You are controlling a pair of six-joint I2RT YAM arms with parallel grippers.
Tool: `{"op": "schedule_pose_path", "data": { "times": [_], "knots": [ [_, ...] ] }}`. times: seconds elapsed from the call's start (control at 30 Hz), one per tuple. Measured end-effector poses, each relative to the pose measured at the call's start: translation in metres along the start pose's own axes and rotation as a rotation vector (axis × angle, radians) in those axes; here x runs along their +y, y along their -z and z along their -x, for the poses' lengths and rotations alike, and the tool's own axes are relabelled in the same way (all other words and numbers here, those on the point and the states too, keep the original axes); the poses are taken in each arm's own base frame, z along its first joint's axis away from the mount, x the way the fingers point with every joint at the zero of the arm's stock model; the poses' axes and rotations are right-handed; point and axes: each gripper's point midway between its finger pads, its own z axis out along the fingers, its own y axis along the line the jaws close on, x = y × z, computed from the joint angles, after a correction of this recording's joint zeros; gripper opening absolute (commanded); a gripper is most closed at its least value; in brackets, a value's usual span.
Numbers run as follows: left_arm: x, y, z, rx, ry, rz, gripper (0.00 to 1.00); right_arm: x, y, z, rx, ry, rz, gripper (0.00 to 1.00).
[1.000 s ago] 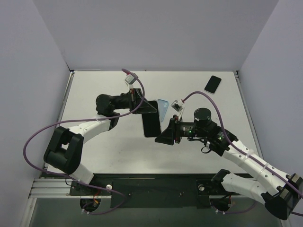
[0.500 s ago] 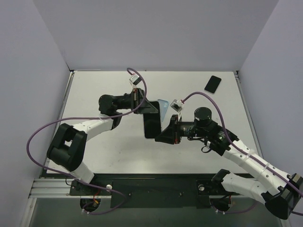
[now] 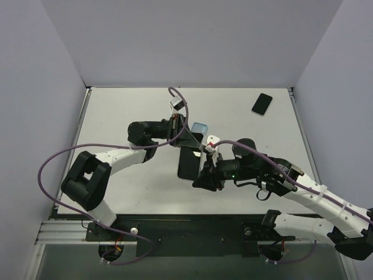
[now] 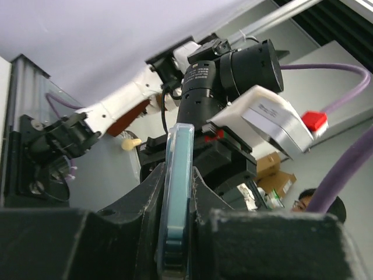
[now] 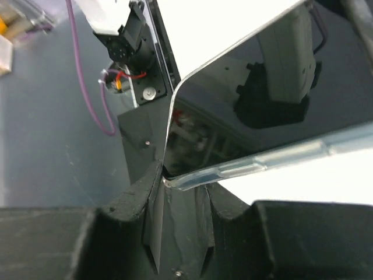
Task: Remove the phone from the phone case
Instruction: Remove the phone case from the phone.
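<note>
My left tool (image 4: 178,182) is clamped on the thin edge of the phone in its clear case (image 4: 180,146), and my right tool (image 5: 179,182) is pinched on one corner of the phone (image 3: 189,160). Both are held up off the tabletop (image 3: 128,111), well apart from the spare phone (image 3: 262,104), to its left and nearer my bases. My worry is the right grip. It has only a sliver of glossy glass, and a clear lip runs along that same edge, so I cannot tell whether my pads hold the phone alone or the lip as well. If it is both, pulling apart would drag the case along or twist the corner free. If the phone slips, it drops flat onto the tabletop. The case is soft-looking and held by its rim, so it could bend and peel out of my left tool under a hard pull. As for writing, the black wrist joint and white block (image 4: 271,119) carry small print I cannot read. I see no brand on the phone or case.
</note>
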Motion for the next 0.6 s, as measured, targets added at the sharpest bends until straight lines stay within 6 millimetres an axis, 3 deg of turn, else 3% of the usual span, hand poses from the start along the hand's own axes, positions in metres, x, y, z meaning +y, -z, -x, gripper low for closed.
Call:
{"op": "schedule_pose_path", "data": {
  "times": [0.2,0.33,0.47,0.53,0.57,0.6],
  "knots": [
    [-0.021,-0.021,-0.006,0.017,0.07,-0.047,0.0,0.015,0.003,0.012,0.028,0.292,-0.047,0.0],
    [-0.017,-0.024,0.003,-0.026,0.162,-0.033,0.0,-0.006,0.005,0.02,0.019,0.402,-0.162,0.0],
    [-0.016,-0.025,0.011,-0.069,0.194,-0.037,0.0,-0.024,0.009,0.031,-0.014,0.407,-0.262,0.0],
    [-0.016,-0.024,0.016,-0.09,0.188,-0.038,0.0,-0.039,0.011,0.033,-0.05,0.36,-0.32,0.43],
    [-0.016,-0.023,0.019,-0.104,0.172,-0.038,0.0,-0.047,0.012,0.032,-0.074,0.318,-0.35,0.78],
    [-0.015,-0.022,0.021,-0.114,0.152,-0.035,0.0,-0.056,0.012,0.026,-0.099,0.267,-0.384,0.85]
  ]
}}
